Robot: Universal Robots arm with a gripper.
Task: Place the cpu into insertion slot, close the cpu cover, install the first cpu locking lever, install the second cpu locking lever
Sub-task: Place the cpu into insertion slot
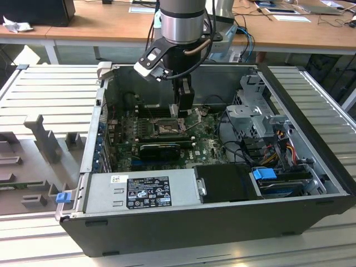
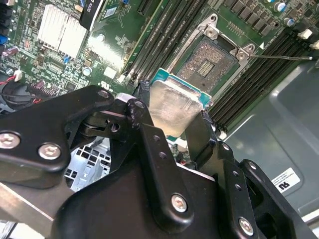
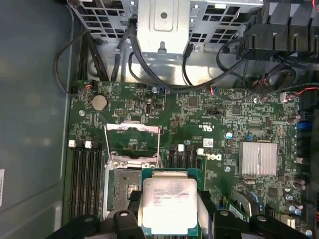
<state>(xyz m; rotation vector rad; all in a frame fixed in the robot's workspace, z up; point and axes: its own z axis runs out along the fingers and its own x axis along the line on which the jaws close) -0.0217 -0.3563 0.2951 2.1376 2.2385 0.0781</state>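
Indoors, wooden desks [image 1: 111, 25] back the slatted table [image 1: 50, 92]; pincer [image 2: 171, 117] grips cpu [image 3: 169, 204].

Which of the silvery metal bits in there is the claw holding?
The cpu, the smooth flat square chip clamped in the gripper. The ribbed heatsink sits on the board; the cpu cover is a windowed frame.

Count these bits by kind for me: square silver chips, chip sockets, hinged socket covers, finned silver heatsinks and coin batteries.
cpu: 1
socket: 1
cover: 1
heatsink: 1
coin battery: 1
Total: 5
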